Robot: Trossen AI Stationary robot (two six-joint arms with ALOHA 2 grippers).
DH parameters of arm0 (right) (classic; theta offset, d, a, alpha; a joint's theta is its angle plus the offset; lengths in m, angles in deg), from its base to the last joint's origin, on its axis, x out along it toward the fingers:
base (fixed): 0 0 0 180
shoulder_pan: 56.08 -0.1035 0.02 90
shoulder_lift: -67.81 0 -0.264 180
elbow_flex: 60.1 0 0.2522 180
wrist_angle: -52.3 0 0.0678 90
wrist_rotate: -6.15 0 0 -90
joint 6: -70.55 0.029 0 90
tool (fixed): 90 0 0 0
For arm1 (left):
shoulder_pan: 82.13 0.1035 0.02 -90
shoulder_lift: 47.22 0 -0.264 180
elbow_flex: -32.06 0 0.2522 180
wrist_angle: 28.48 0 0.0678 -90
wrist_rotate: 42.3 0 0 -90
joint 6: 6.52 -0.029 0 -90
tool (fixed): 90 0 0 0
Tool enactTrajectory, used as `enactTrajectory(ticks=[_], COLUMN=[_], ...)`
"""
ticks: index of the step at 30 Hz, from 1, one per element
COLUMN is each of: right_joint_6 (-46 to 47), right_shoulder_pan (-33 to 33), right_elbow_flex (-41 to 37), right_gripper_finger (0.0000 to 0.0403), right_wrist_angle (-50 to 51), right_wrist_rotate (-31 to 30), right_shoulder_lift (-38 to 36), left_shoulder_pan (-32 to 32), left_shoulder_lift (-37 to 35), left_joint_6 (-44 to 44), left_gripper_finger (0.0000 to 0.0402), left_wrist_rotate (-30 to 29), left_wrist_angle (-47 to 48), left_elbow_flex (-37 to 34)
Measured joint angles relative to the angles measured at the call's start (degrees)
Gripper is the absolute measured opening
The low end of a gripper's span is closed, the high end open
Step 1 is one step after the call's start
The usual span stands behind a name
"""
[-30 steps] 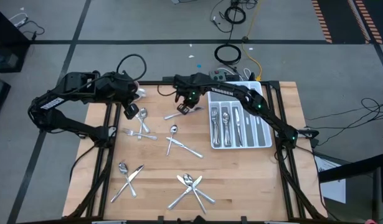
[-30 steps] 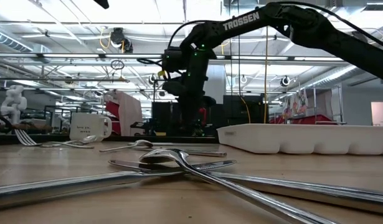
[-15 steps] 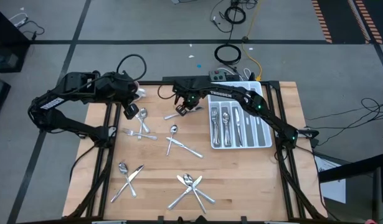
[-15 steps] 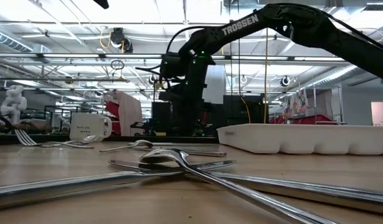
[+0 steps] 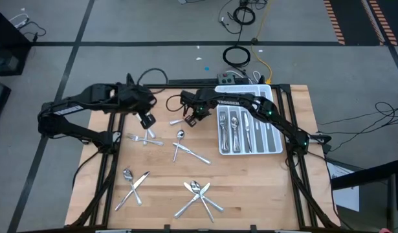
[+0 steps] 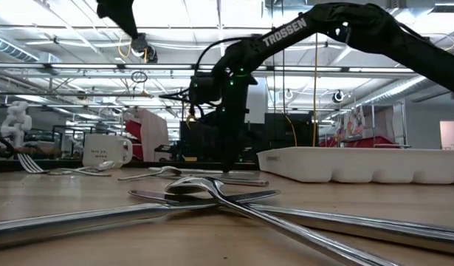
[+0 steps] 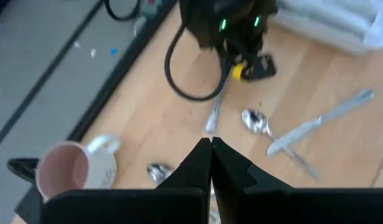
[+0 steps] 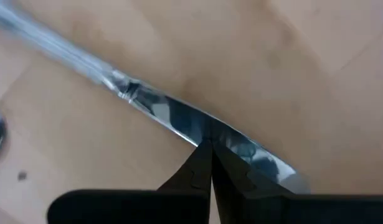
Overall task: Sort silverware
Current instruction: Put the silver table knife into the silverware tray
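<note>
Silverware lies scattered over a wooden desk (image 5: 250,188) as two robot arms work near its far edge.

The right pincer (image 5: 193,119) is down at the desk beside the white tray (image 5: 276,144), its fingers pressed together with their tips on the blade of a knife (image 8: 179,121) lying flat on the wood; whether the blade is actually pinched cannot be told. The left pincer (image 5: 147,121) hangs above the desk, fingers pressed together and holding nothing, near a white mug (image 7: 76,167). Several pieces of silverware already sit in the tray's compartments (image 5: 235,129). The rest lies loose on the desk: a crossed pair (image 5: 184,147) in the middle and two small heaps (image 5: 199,194) toward the near edge.
</note>
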Motion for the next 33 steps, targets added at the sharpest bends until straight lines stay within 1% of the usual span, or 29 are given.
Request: enactTrajectory(ticks=[4,8,16,19,20,22,25,27,29,31,33], right_joint_6=[-0.02,0.80,2.73,1.22,0.34,-1.63,-4.51,-6.01,-7.86,-9.39,-10.57], right_shoulder_pan=[-3.59,-7.86,-16.22,-18.39,-19.08,-20.03,-20.03,-18.81,-17.38,-16.13,-15.42], right_elbow_flex=[-0.04,-0.19,-0.28,-0.33,-0.35,-0.31,-0.24,-0.24,-0.24,-0.24,-0.61], right_gripper_finger=[0.0000,0.0000,0.0000,0.0000,0.0000,0.0000,0.0002,0.0011,0.0032,0.0063,0.0100], right_wrist_angle=[4.46,7.11,12.72,13.00,12.80,12.32,10.40,6.77,3.20,-0.57,-4.99], right_wrist_rotate=[1.22,2.07,2.24,2.59,1.26,-3.47,-8.69,-9.44,-8.03,-7.11,-7.55], right_shoulder_lift=[-0.25,-0.74,-1.49,-2.48,-3.41,-5.35,-8.10,-9.21,-9.64,-9.63,-8.87], left_shoulder_pan=[0.00,0.00,0.00,0.00,0.00,0.00,0.00,0.00,0.00,0.00,0.00], left_shoulder_lift=[0.00,-0.04,-0.02,-0.04,-0.04,-0.04,-0.04,-0.04,-0.04,-0.04,-0.04], left_joint_6=[0.19,0.19,0.13,-0.05,-0.07,-0.07,-0.07,-0.01,0.07,0.17,0.17], left_gripper_finger=[0.0013,0.0013,0.0013,0.0013,0.0013,0.0013,0.0013,0.0013,0.0013,0.0013,0.0013], left_wrist_rotate=[2.97,3.81,4.03,4.10,4.10,4.12,4.12,4.14,4.14,4.14,4.14], left_wrist_angle=[-0.07,-1.66,-3.41,-3.27,-3.27,-3.26,-3.28,-3.32,-3.67,-4.19,-4.43], left_elbow_flex=[-3.72,-5.57,-6.12,-6.14,-6.14,-6.14,-6.14,-6.14,-6.14,-6.14,-6.14])
